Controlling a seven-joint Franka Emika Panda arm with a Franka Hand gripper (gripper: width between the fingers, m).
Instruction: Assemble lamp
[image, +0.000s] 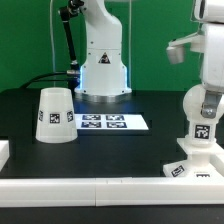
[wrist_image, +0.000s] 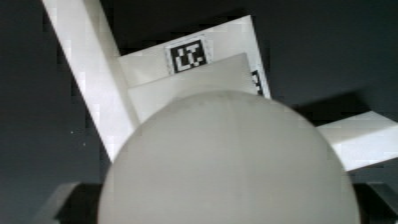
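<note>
My gripper (image: 206, 100) is shut on the round head of the white bulb (image: 200, 128). It holds the bulb upright, with the tagged stem pointing down onto the flat square base (image: 188, 168) at the exterior view's front right. I cannot tell whether the stem is seated in the base. In the wrist view the bulb head (wrist_image: 222, 150) fills the picture between the dark fingers (wrist_image: 68, 205) of my gripper (wrist_image: 222, 205). The tagged base (wrist_image: 196, 72) lies beyond it. The cone shade (image: 55, 115) stands alone at the exterior view's left.
The marker board (image: 113, 122) lies mid-table in front of the robot's pedestal (image: 103, 72). A white rail (image: 90, 186) runs along the front edge, and the base rests against it; the rail also shows in the wrist view (wrist_image: 89, 70).
</note>
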